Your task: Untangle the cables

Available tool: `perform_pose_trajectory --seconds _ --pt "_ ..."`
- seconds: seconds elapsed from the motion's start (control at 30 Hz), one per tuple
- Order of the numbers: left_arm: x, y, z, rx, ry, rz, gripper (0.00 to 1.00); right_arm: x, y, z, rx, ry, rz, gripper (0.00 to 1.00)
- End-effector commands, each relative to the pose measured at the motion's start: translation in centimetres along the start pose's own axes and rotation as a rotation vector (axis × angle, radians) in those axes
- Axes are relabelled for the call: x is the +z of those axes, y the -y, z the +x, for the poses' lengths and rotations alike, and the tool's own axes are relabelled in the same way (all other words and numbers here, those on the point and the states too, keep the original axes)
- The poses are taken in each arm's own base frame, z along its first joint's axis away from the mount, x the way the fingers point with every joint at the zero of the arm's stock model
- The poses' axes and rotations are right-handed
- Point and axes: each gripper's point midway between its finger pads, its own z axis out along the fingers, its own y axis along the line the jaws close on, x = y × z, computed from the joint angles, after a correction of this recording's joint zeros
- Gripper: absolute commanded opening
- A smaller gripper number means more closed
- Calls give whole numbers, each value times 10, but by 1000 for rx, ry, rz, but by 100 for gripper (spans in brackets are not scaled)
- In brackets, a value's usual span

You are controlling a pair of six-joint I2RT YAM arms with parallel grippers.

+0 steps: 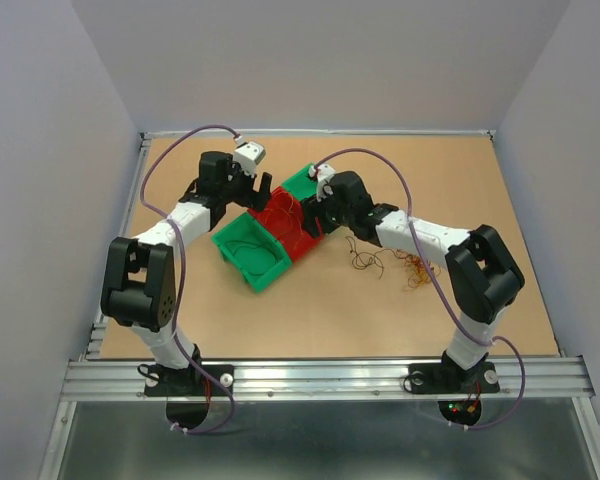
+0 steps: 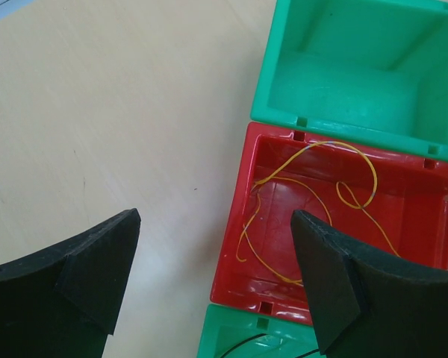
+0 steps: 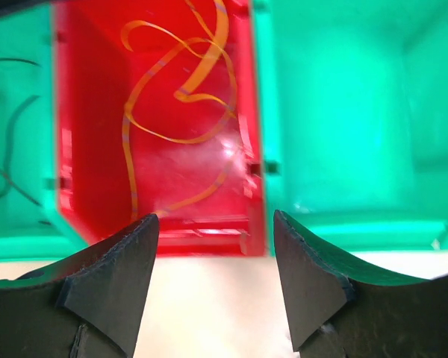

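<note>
An orange-yellow cable [image 2: 313, 186] lies curled in the red bin [image 2: 425, 201], which my right wrist view also shows, the cable [image 3: 172, 97] on the red bin's floor [image 3: 89, 112]. A dark cable [image 1: 250, 250] lies in the near green bin [image 1: 230, 243]. More cables rest on the table: dark strands [image 1: 365, 262] and an orange-reddish tangle [image 1: 415, 270]. My left gripper [image 2: 215, 224] hovers open over the red bin's left edge, holding nothing. At that bin's near wall my right gripper [image 3: 215, 224] is open too, with nothing between its fingers.
The bins form a diagonal row mid-table, with a far green bin [image 1: 302, 182] holding nothing. Both arms reach in over the row from either side. Walls enclose the brown table [image 1: 460, 180] at the back and sides.
</note>
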Motion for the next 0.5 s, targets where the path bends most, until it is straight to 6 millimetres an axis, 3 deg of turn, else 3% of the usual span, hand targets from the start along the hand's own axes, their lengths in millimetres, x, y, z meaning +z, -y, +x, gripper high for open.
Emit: perform_pose_trajectory --seconds 0.0,0.23,0.4,0.47 --pt "4 -8 -21 51 27 -50 92 -16 9 -30 9 111 21 68" --pt "14 -13 14 28 -78 -72 74 -14 29 -31 49 125 68 68" --pt "18 -14 33 22 -128 -79 63 -38 35 -35 59 174 97 68" --pt "20 -16 35 18 -138 -90 50 -53 38 -41 57 204 118 68"
